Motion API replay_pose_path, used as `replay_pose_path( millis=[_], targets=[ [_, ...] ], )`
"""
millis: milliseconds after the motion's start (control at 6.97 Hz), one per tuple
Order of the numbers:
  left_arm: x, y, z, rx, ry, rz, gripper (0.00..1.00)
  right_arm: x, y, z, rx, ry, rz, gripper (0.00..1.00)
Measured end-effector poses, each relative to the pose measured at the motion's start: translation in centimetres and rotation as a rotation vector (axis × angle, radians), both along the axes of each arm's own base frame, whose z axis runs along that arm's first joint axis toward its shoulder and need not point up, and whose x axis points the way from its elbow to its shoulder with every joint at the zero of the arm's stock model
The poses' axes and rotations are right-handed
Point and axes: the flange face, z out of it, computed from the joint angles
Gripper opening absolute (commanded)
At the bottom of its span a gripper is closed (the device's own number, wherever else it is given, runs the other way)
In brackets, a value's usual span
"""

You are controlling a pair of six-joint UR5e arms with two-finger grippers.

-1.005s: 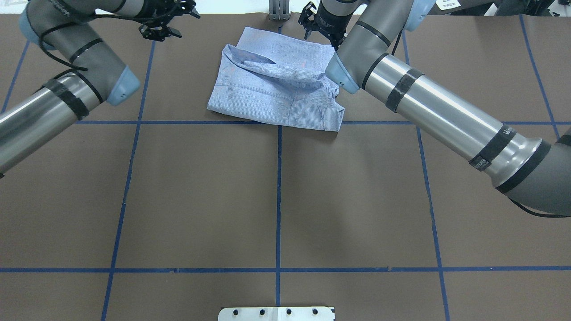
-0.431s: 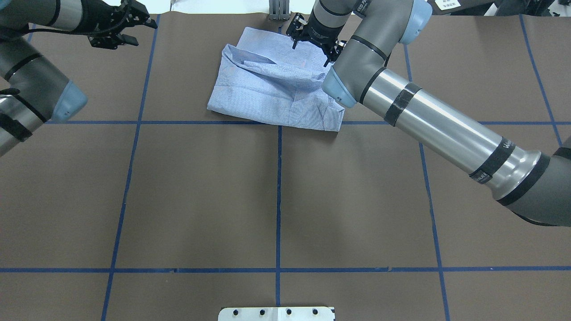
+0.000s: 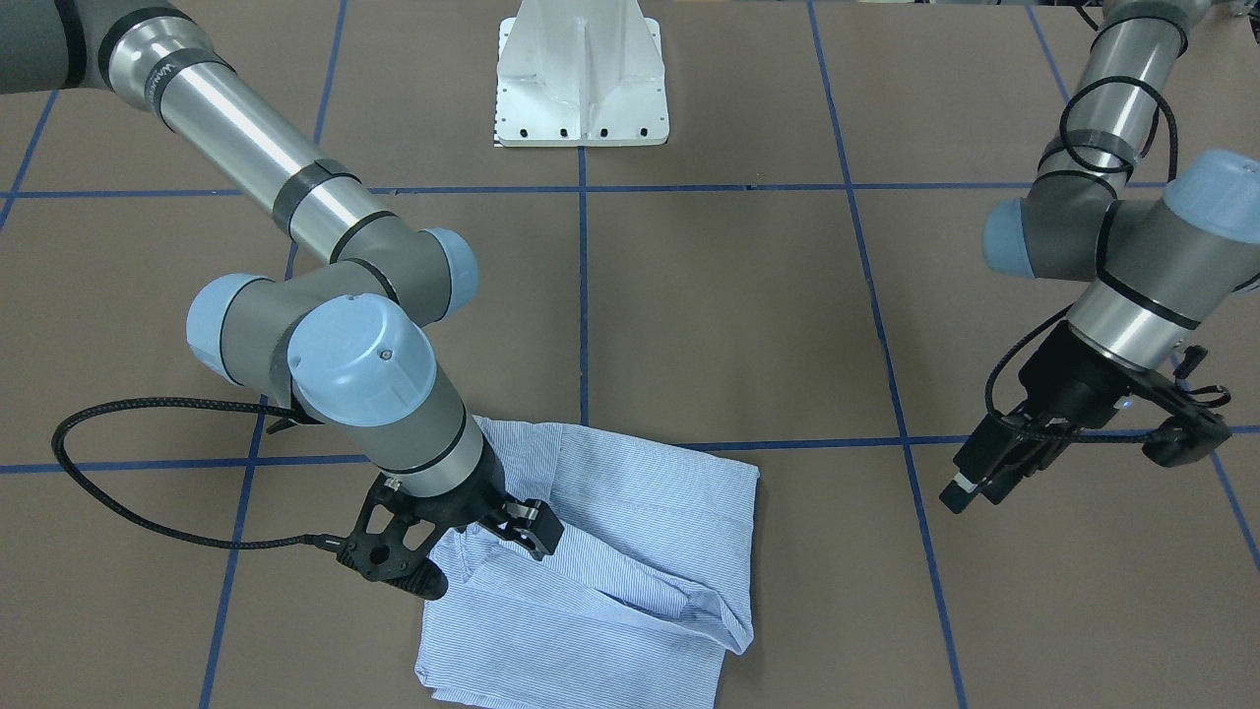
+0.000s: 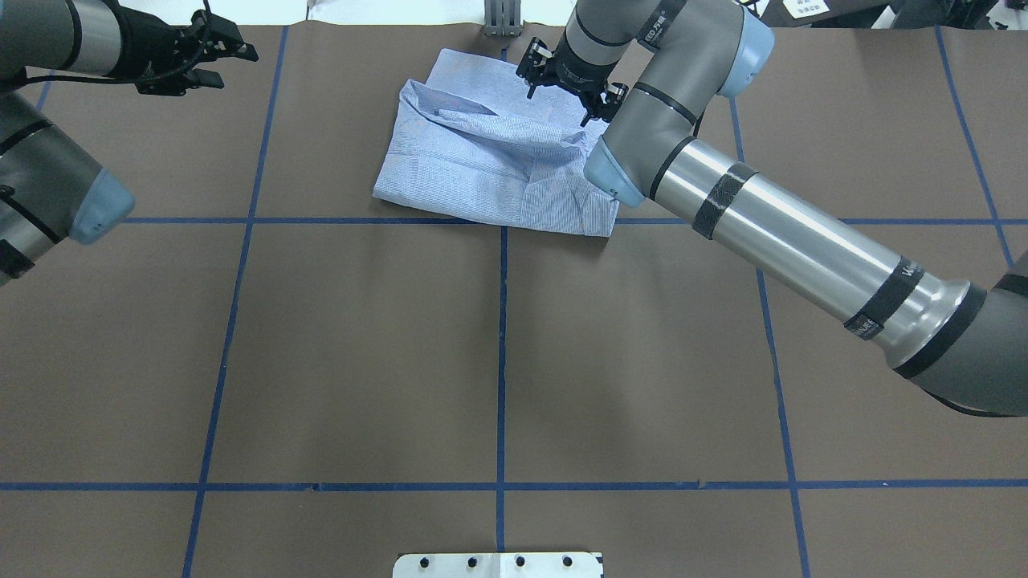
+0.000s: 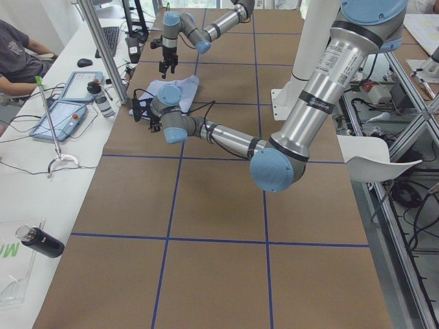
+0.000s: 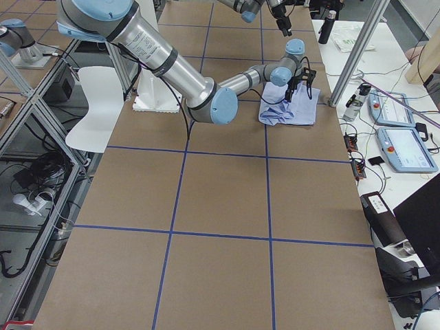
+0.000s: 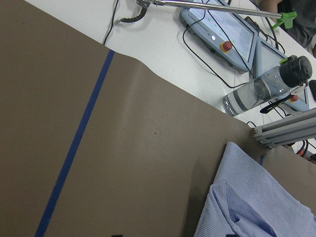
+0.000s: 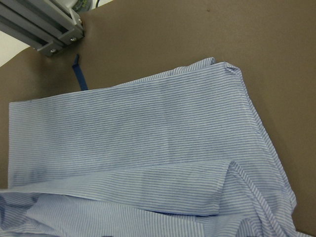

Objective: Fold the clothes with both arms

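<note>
Blue-striped cotton sits at 12 o'clock on the counter in my overhead view. This is the shirt, doubled into a rough rectangle, its long axis running 9 to 3 with a slight tilt toward 4. Its near edge lies along the blue tape line, and its far edge is just beside the aluminium post at the counter's far rim. A loose ridge of cloth crosses the top from 10 to 3.

My right hand is over the shirt's 1 o'clock corner, fingers spread wide, nothing held. I cannot tell whether the tips touch the fabric. The left hand is off at 10 o'clock, well apart from the shirt, also spread and empty. That makes the right much the nearer. I judge the next fold should travel toward 6, where bare counter gives room, since the post and rim cramp 12.
</note>
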Motion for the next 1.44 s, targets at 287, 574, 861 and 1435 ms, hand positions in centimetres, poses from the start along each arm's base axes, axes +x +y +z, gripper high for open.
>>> replay_pose_path(
  millis=[287,574,861,1435],
  targets=[
    [0.0,0.0,-0.1,0.013,-0.001,-0.017,0.75,-0.7,-0.5,1.8,0.026,-0.019,0.002,0.67],
    [0.0,0.0,-0.3,0.02,-0.001,-0.022,0.75,-0.9,-0.8,3.0,0.024,-0.021,0.005,0.6],
    [-0.1,-0.1,-0.5,0.024,-0.002,-0.032,0.75,-1.4,-0.7,3.4,0.019,-0.024,0.004,0.57],
    [0.0,-0.3,-0.5,0.025,-0.005,-0.044,0.74,-2.5,0.4,3.4,-0.002,-0.035,-0.007,0.0]
  ],
)
